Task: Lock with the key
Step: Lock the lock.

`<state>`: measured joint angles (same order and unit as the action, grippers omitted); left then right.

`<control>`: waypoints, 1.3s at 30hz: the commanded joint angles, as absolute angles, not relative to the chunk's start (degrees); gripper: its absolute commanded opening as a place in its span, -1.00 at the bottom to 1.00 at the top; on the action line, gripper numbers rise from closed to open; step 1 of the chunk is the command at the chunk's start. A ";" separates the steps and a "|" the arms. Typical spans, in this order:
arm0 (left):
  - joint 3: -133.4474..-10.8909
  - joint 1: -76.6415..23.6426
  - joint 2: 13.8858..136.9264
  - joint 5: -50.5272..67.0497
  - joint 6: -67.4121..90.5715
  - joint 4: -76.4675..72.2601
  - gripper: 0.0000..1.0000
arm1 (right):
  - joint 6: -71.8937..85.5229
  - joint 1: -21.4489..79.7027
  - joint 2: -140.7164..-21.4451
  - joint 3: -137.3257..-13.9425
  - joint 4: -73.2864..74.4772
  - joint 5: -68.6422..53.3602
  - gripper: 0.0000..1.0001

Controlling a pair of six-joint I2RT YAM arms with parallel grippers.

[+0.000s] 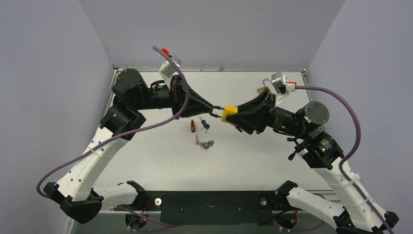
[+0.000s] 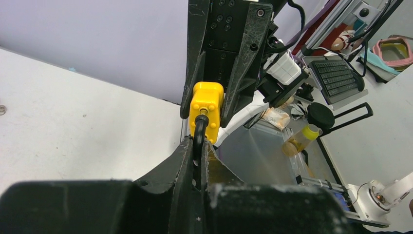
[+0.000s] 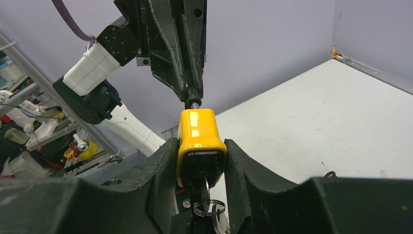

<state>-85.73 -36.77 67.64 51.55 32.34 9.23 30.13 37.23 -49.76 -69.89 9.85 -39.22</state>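
A yellow padlock [image 1: 229, 113] is held in the air between both arms above the table's middle. My right gripper [image 3: 201, 158] is shut on the padlock's yellow body [image 3: 198, 134]. A key on a ring [image 3: 208, 200] sits in the keyhole at the body's near end, with a second key hanging. My left gripper [image 2: 199, 146] is shut on the padlock's black shackle [image 2: 197, 134], whose one leg enters the yellow body [image 2: 207, 102]. In the top view the left gripper [image 1: 216, 108] meets the right gripper [image 1: 237, 117] at the lock.
Small objects lie on the white table [image 1: 160, 156] under the grippers: a brown-red piece [image 1: 193, 126], a black key [image 1: 205, 125] and a small lock with a key [image 1: 206, 143]. Grey walls stand close on three sides.
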 commanded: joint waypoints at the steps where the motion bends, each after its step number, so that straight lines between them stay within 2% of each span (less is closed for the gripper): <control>1: -84.61 -38.92 67.97 51.06 34.04 4.22 -1.00 | 31.23 37.73 -50.05 -69.35 2.77 -38.47 -1.00; 39: -78.40 -46.17 67.37 46.08 35.48 1.51 -1.00 | 35.99 37.95 -57.19 -69.39 -5.53 -35.31 -1.00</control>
<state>-79.94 -40.23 65.25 40.25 33.80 1.85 35.27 37.04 -52.93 -68.51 3.11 -37.50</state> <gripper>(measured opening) 0.037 0.324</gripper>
